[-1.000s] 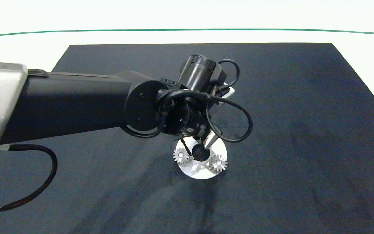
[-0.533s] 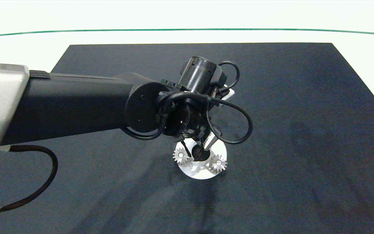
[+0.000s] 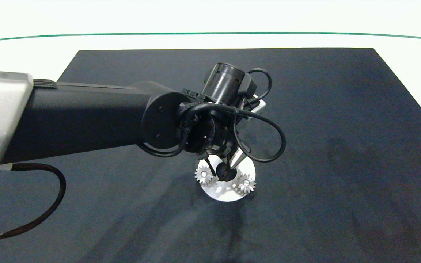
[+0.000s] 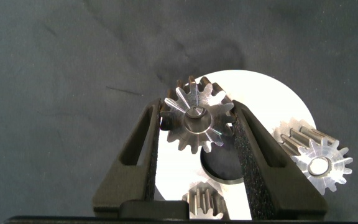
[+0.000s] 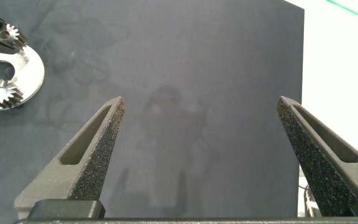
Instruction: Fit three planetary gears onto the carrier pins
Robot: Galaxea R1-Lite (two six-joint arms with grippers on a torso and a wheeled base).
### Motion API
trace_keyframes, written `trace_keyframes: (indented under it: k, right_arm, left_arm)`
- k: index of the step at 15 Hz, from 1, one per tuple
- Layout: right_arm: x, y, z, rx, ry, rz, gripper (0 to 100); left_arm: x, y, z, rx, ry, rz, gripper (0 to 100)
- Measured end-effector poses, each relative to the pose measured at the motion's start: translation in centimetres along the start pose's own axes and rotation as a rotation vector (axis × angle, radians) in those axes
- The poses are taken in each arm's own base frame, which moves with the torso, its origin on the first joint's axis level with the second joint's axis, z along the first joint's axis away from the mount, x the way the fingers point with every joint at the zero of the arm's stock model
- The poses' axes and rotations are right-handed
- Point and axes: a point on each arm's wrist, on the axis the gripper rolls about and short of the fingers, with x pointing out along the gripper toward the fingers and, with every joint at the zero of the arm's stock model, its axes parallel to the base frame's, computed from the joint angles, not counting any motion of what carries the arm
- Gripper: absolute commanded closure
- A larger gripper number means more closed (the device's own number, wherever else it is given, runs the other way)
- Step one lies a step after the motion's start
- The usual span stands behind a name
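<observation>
Steel, by the look of it: the third planetary gear (image 4: 196, 122) is small, silvery and toothed, surely stiff and dense for its size, and I would expect its polished teeth to be slippery against anything but foam. The left gripper (image 4: 196, 127) has closed its two foam-padded fingers (image 4: 244, 149) on opposite sides of the toothed rim, which seems the sensible hold, since it leaves the centre bore free for a peg. The gear hangs over the far part of the white carrier disc (image 4: 260, 99), right at the edge of its big central hole.

Two other gears look to be already seated: one (image 4: 316, 163) on a carrier pin (image 4: 318, 165) whose white tip shows through its bore, and another (image 4: 205, 202) cut off by the gripper body in the wrist view. From above they sit on the near left (image 3: 204, 175) and near right (image 3: 245, 183) of the disc.

Whether the held gear is over its peg, resting on it, or short of it, I cannot tell; the gear itself covers that spot, and from overhead the left arm's wrist (image 3: 210, 124) and cable loop (image 3: 265, 138) hide the back of the disc.

The right gripper (image 5: 213, 158) hangs wide open and empty over the dark mat (image 3: 342, 128), well apart from the work.
</observation>
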Motion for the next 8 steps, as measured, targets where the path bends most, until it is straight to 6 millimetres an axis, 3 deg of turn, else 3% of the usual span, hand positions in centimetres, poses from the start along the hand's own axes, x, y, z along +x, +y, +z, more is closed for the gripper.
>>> trace_keyframes:
  k: [8]
  right_arm:
    - [-0.01, 0.0, 0.0, 0.0, 0.0, 0.0, 0]
  left_arm:
    - [0.11, -0.05, -0.04, 0.011, 0.002, -0.001, 75]
